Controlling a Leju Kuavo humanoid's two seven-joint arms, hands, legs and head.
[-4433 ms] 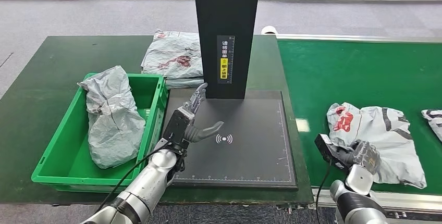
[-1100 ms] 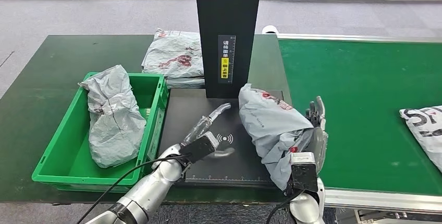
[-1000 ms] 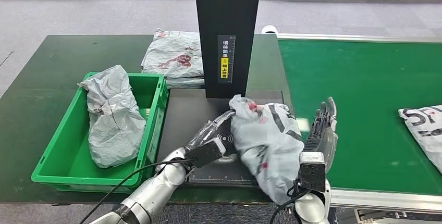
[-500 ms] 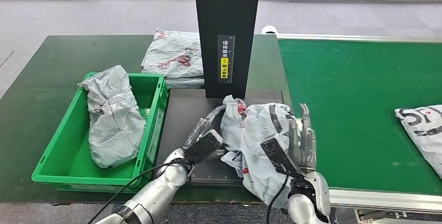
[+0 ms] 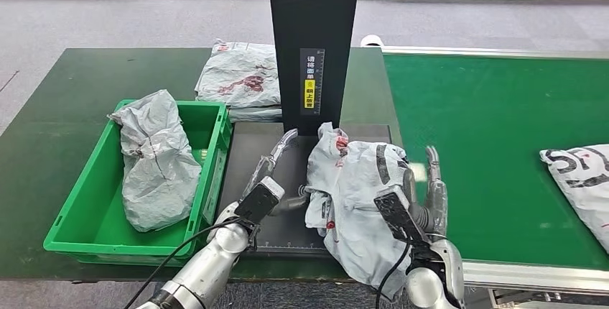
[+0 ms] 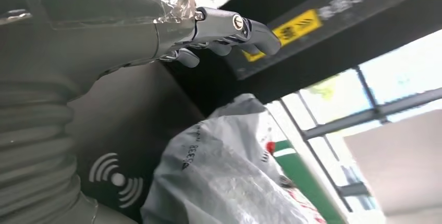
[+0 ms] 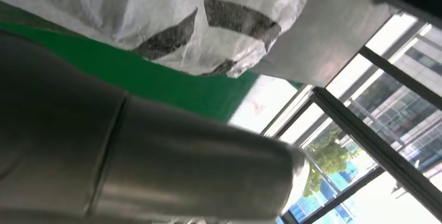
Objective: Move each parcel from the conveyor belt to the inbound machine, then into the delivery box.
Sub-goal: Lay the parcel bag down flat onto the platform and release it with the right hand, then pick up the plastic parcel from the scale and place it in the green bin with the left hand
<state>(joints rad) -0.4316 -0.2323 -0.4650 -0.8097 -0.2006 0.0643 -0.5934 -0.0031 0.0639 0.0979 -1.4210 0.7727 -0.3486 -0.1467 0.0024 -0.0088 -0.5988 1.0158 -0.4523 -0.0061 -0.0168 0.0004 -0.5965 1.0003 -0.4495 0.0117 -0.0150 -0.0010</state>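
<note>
A: At the near edge of the table, what have the hands got?
B: Nothing gripped, as far as I can see. The right hand (image 5: 429,192) stands with fingers straight and apart, flat along the right side of the parcel (image 5: 357,194). The left hand (image 5: 276,165) is also spread, fingers pointing away from the robot, just beside the parcel's left edge.
A: And where does the parcel lie?
B: Crumpled on the black plate of the machine (image 5: 281,172), its near end hanging over the front edge. Its long axis runs roughly near to far, between the two hands.
A: Which hand takes it onward?
B: My guess is the left one. The green box (image 5: 213,172) sits left of the plate, with a bag (image 5: 153,158) in it already.
A: Farther out?
B: Another parcel (image 5: 580,180) waits on the belt (image 5: 495,115) at right, and some parcels (image 5: 240,79) lie behind the box.
</note>
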